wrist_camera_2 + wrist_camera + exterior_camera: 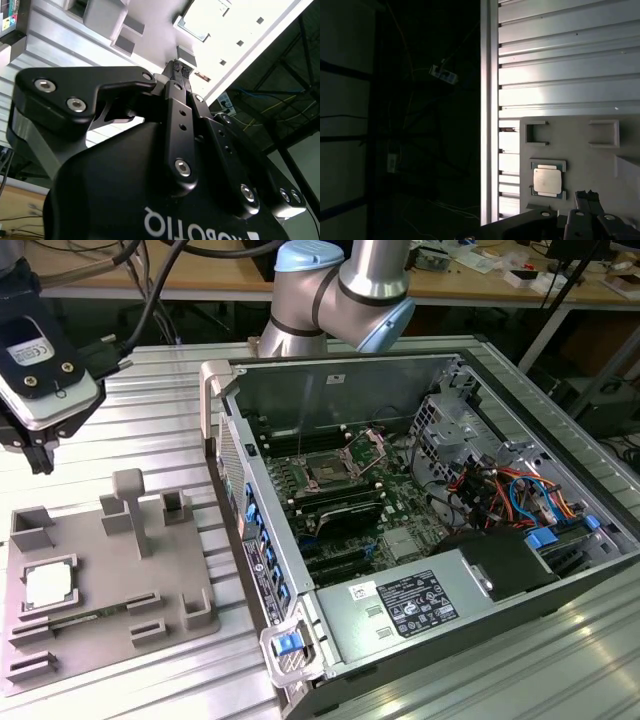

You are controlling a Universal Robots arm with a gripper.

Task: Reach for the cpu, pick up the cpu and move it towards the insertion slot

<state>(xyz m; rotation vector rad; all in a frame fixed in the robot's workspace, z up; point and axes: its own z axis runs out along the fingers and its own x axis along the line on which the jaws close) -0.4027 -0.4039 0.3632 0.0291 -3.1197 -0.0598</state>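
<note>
We see the Universal Robots arm (pixel 345 285) stretched out over a ribbed aluminium table (pixel 150 390), its black gripper (pixel 40 455) hanging in the air at the exterior view's left, near a grey fixture plate (pixel 105 575). In both wrist views the two fingers run together to a point, and the tips are closed against each other. The gripper (pixel 177 66) grasps no part and touches nothing. The cpu (pixel 48 585), a thin square chip with a silvery-white face, lies flat in a shallow square recess of the fixture plate, toward the plate's edge at the exterior view's left. In the first wrist view the cpu (pixel 547 180) sits in its frame near the closed fingertips (pixel 581 198) but apart from them, with bare plate between. Grey blocks and one upright post (pixel 130 508) stand on the same plate around the chip. The insertion slot (pixel 325 472) is well apart from both, toward the exterior view's right. It is a square socket with a dark centre on the green motherboard (pixel 290 490), inside an open computer case (pixel 330 390) lying on the table just beside the fixture plate. A labelled power supply (pixel 405 605) and orange and blue cables (pixel 500 485) sit elsewhere in the case.
</note>
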